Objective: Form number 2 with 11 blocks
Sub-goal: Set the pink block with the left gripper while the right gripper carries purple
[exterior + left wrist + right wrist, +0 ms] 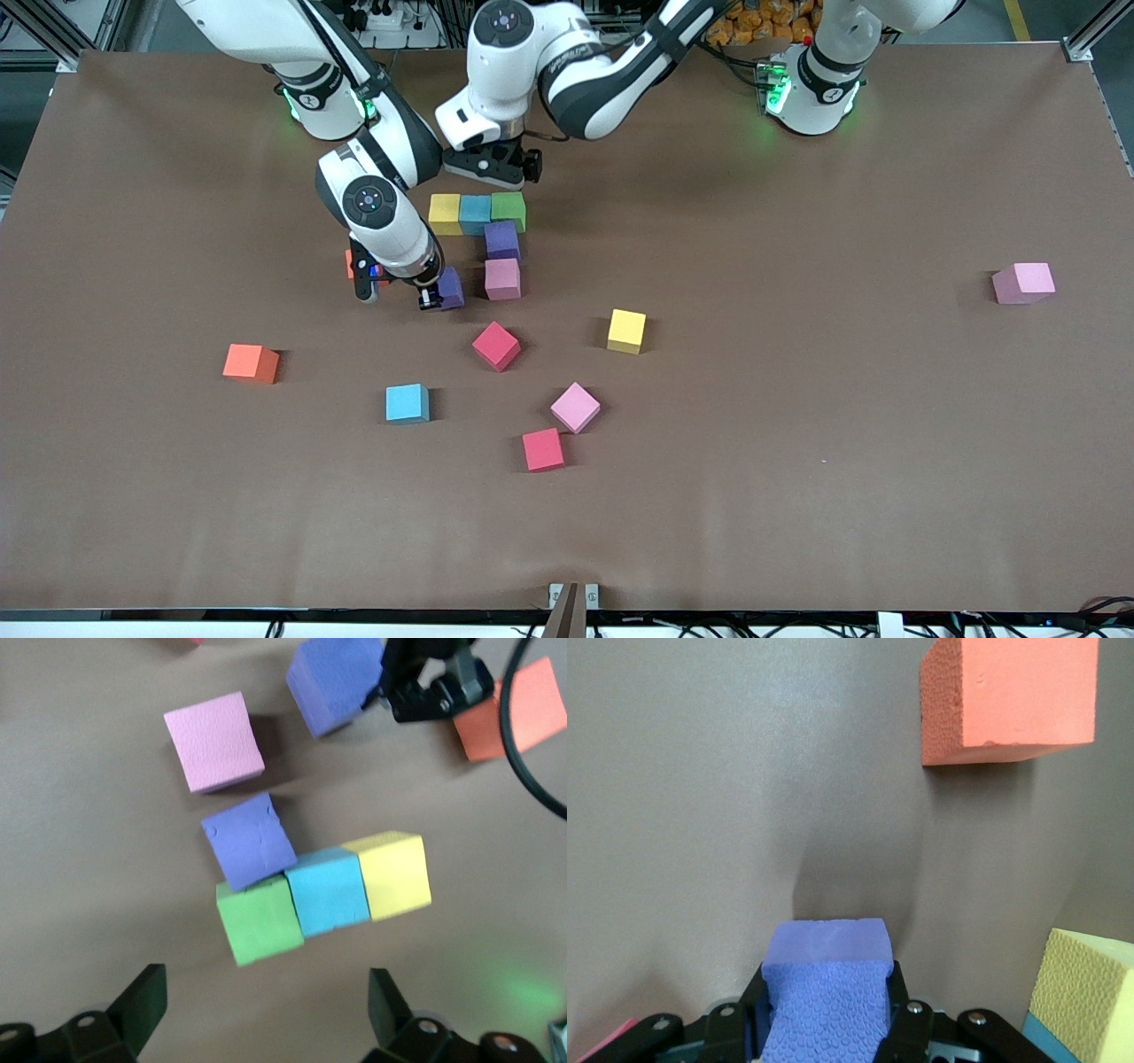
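Observation:
A yellow [445, 213], a blue [475, 213] and a green block [508, 211] form a row. A purple block [501, 239] and a pink block [502, 278] continue from the green one toward the front camera. My right gripper [434, 297] is shut on a second purple block [828, 970], low over the table beside that pink block [214, 740] with a small gap. My left gripper [266, 992] hangs open and holds nothing, above the table just off the green block [259, 920].
An orange block [1005, 695] lies close by the right gripper. Loose blocks lie nearer the front camera: orange [251, 363], blue [407, 403], red [496, 346], yellow [626, 330], pink [576, 408], red [543, 449]. A pink one [1024, 283] sits toward the left arm's end.

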`<state>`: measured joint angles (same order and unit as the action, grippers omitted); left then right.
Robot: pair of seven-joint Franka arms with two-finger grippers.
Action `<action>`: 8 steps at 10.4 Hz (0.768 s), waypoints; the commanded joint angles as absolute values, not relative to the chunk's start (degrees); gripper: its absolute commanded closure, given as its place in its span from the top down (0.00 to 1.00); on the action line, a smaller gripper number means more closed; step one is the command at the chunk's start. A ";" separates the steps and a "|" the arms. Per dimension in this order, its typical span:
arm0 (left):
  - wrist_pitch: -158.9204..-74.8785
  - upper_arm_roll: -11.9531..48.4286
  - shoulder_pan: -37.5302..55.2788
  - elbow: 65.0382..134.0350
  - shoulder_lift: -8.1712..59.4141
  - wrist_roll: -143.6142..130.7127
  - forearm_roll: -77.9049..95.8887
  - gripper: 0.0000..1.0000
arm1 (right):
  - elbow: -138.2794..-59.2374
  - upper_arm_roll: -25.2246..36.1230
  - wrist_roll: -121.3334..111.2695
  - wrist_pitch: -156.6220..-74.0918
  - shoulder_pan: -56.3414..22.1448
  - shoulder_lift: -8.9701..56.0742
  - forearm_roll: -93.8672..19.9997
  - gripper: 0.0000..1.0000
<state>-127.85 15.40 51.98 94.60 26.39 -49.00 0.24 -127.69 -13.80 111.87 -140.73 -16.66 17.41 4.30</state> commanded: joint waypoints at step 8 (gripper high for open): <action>-116.98 34.98 27.08 106.43 10.72 -38.42 -0.44 1.00 | -125.16 -14.24 114.08 -142.21 -17.40 19.95 3.51 0.00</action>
